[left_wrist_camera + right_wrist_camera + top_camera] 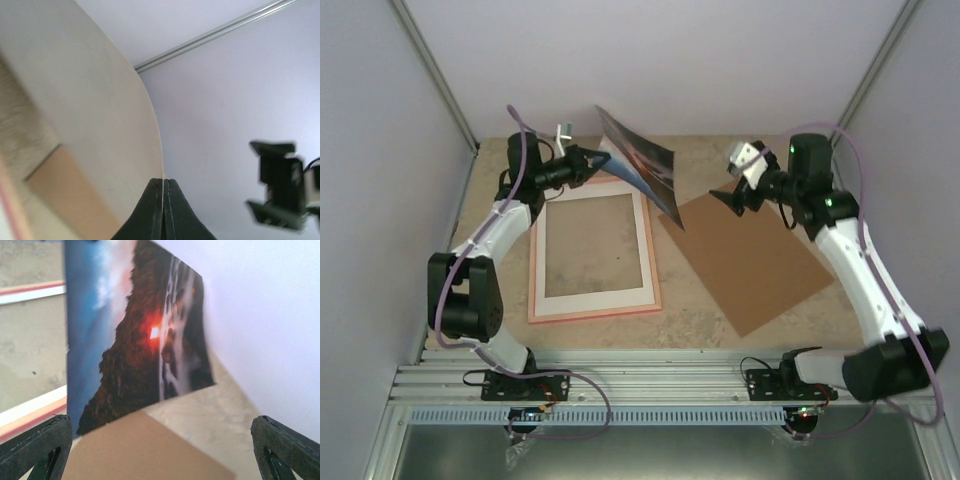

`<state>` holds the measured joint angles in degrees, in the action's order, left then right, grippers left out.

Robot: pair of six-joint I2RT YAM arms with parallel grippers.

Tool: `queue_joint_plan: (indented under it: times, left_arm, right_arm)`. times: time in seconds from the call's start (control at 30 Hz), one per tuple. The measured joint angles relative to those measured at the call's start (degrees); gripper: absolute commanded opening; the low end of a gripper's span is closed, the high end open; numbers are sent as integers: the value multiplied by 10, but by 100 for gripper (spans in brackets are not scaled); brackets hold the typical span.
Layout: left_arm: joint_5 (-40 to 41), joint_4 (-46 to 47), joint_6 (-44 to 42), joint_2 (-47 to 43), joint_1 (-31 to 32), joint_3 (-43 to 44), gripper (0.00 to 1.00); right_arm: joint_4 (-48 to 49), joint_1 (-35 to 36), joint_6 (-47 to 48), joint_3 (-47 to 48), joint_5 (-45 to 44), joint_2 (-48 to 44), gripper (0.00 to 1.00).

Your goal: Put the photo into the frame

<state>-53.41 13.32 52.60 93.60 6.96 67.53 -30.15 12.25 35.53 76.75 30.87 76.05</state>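
Note:
The photo [642, 162] is held up in the air, tilted and curved, over the table's back middle. My left gripper [596, 158] is shut on its left edge. In the left wrist view the fingers [163, 184] pinch the photo edge-on, with its pale back [90, 100] on the left. The frame [657, 272] lies flat at the left with a white mat [590, 302] in it, below the photo. My right gripper [732, 197] is open and empty, to the right of the photo. In the right wrist view the photo [135, 340] faces the camera with its red sun glow, between the spread fingers [35, 445].
A brown backing board [750, 255] lies flat at the right, under my right gripper, and also shows in the right wrist view [145, 450]. White walls close in the back and both sides. The frame's pink edge [30, 290] shows at the left of the right wrist view.

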Motion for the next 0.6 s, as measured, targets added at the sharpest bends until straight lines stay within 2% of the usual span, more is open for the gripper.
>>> queue_joint_plan:
  times: [0.13, 0.23, 0.4, 0.6]
  left_arm:
    - [-9, 53, 107, -34, -10, 6, 0]
    - [-3, 52, 163, -58, -15, 17, 0]
    - [26, 10, 207, -109, -20, 44, 0]
    - [43, 39, 287, -176, -33, 43, 0]
  right_arm:
    - [31, 42, 78, -96, -42, -119, 98]
    - [49, 80, 110, -148, -79, -169, 98]
    - [64, 152, 111, -186, -117, -180, 98]
    - [110, 186, 75, -232, -122, -172, 98]
